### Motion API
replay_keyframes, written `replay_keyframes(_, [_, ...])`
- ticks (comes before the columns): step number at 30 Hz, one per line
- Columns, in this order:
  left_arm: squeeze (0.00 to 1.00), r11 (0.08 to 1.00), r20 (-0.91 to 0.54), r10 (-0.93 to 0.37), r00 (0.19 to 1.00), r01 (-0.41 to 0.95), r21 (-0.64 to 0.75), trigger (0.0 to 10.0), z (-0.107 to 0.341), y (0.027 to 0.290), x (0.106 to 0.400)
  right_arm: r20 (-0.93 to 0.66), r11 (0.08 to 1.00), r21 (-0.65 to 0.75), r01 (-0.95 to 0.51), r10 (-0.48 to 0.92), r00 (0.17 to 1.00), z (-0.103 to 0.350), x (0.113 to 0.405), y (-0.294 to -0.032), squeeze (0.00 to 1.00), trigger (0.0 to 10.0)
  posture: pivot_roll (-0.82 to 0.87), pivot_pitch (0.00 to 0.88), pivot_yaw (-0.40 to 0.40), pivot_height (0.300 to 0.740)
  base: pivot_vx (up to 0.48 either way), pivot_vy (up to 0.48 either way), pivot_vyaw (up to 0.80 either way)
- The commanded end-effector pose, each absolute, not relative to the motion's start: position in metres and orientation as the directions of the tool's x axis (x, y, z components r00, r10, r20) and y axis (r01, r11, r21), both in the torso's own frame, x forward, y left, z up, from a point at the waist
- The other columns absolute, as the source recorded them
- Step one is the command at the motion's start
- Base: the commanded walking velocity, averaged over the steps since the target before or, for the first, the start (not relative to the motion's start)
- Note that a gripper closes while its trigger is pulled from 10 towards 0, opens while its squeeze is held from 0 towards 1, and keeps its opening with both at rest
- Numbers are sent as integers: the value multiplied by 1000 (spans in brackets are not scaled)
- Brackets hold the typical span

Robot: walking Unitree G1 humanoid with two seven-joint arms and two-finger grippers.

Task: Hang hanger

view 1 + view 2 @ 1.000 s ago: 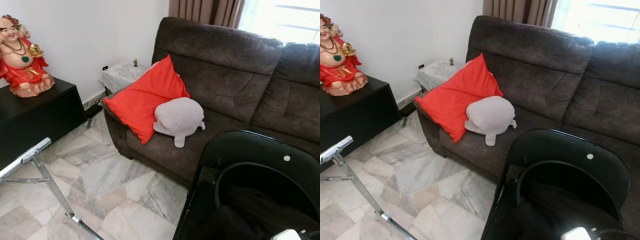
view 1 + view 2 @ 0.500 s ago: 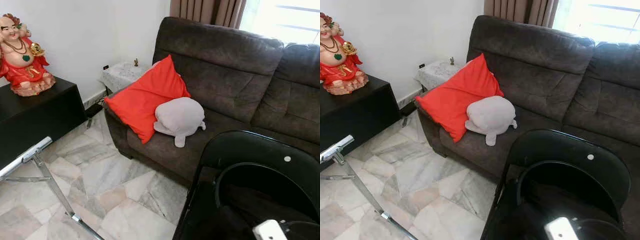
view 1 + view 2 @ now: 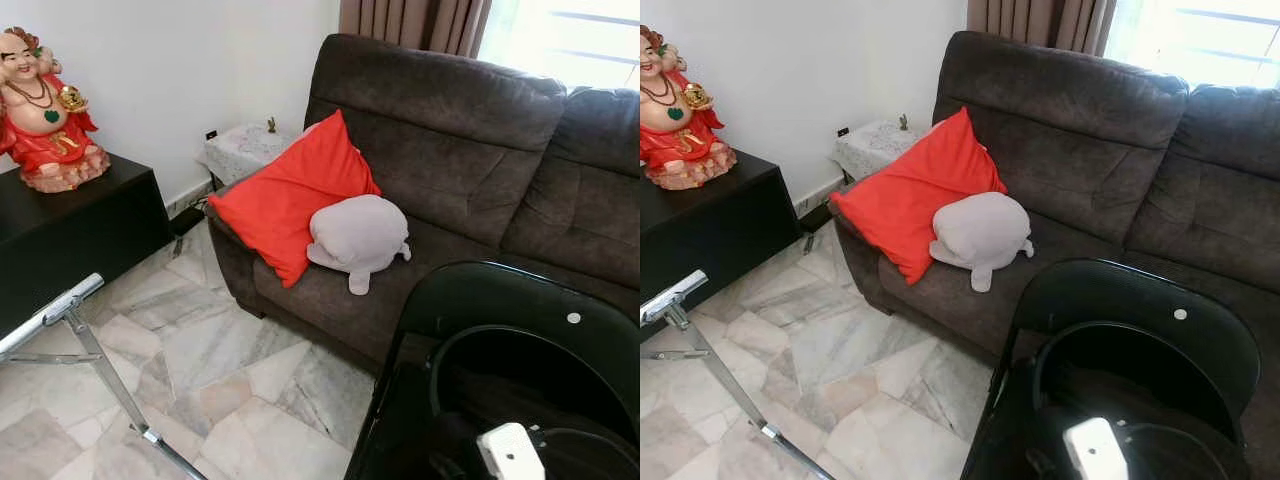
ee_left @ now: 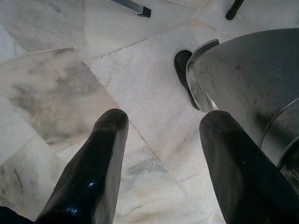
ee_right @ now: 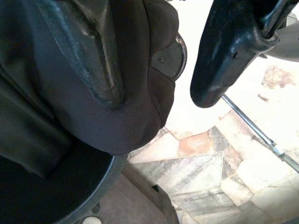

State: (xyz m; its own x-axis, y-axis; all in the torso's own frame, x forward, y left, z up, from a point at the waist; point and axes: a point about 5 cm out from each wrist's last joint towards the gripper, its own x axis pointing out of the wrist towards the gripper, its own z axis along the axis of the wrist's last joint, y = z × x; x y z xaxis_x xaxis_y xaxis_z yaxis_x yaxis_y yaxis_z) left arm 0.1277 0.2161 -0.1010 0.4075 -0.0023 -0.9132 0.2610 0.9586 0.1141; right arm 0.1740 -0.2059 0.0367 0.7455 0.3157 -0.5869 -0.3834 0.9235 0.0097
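My right gripper (image 5: 159,100) hangs over a black round-rimmed basket (image 3: 520,300) at the lower right, with its two black fingers (image 5: 224,51) apart. A dark brown garment (image 5: 135,112) drapes against one finger and down into the basket (image 5: 70,205). Marble floor shows between the fingertips. The white block of my right wrist (image 3: 510,450) shows above the basket's dark contents. My left gripper (image 4: 163,119) hangs open over the marble floor beside my silver leg (image 4: 252,79), holding nothing. A silver metal rack frame (image 3: 60,310) stands at the lower left.
A dark brown sofa (image 3: 460,160) with a red cushion (image 3: 290,195) and a grey plush (image 3: 358,235) runs along the back. A black cabinet (image 3: 80,225) with a red figurine (image 3: 45,110) stands at the left. Marble floor (image 3: 230,370) lies between them.
The white block of my right wrist has moved left and slightly up over the basket. The sofa, the rack and the cabinet have not moved.
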Motion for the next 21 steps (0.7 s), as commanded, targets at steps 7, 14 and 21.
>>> replay_keyframes(7, [0, 954, -917, 5, 399, 274, 124, 10000, -101, 219, 127, -584, 935, 14, -354, 295, 756, 27, 184, -198, 0, 10000, 29, 0, 5, 740, 0, 0, 0])
replay_keyframes(14, [0, 954, -917, 6, 399, 271, 125, 10000, -101, 220, 127, -560, 939, 19, -344, 296, 774, 24, 195, -193, 0, 10000, 40, 0, 6, 740, 0, 0, 0])
replay_keyframes(21, [0, 953, -918, 5, 398, 275, 125, 10000, -101, 219, 127, -520, 935, 24, -354, 314, 795, 25, 209, -188, 0, 10000, 42, 0, 6, 740, 0, 0, 0])
